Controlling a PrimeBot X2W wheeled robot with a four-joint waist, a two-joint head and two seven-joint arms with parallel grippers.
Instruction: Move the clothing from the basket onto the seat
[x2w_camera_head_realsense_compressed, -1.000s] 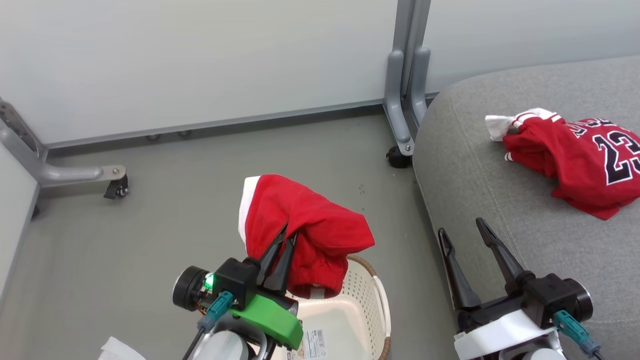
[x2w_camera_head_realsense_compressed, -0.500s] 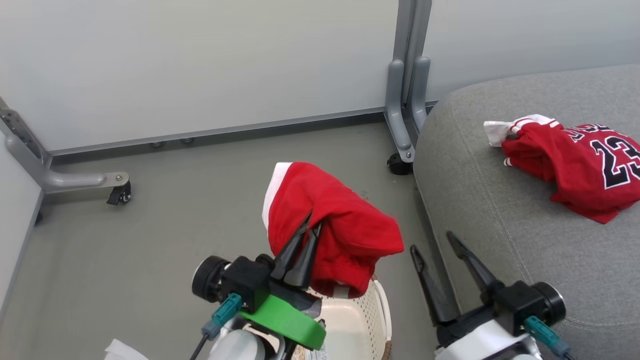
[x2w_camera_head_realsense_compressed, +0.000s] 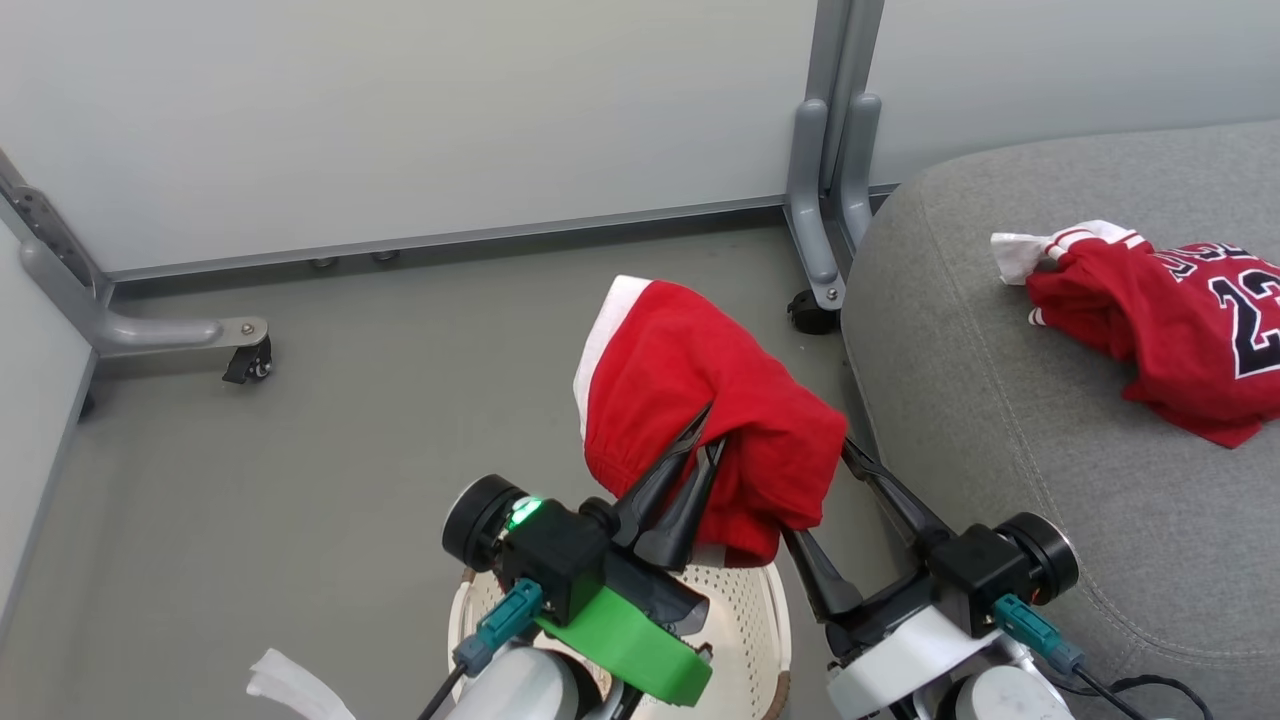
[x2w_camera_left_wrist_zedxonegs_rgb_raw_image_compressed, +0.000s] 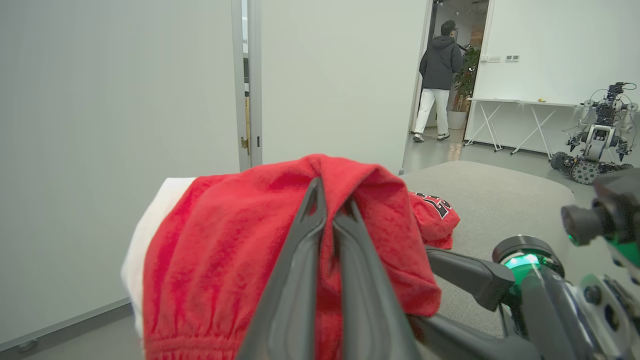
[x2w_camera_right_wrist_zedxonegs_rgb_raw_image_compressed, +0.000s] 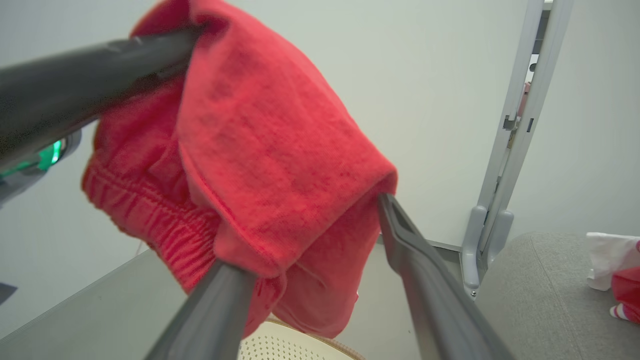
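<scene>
- Head view: your left end effector (x2w_camera_head_realsense_compressed: 712, 445) is clenched on a fold of the red garment (x2w_camera_head_realsense_compressed: 690, 370), which hangs above the basket (x2w_camera_head_realsense_compressed: 770, 620) rim, just beside the seat (x2w_camera_head_realsense_compressed: 1000, 420), not over it; the jersey (x2w_camera_head_realsense_compressed: 1170, 320) lies on the seat. Released here, it would likely drop into the basket.
- Left wrist view: the pinch takes only a narrow ridge of cloth; a jerk could shake it loose.
- Right wrist view: your right end effector (x2w_camera_right_wrist_zedxonegs_rgb_raw_image_compressed: 310, 230) stands spread, fingers straddling the hanging fold; it could snag the cloth and drag it free.
</scene>
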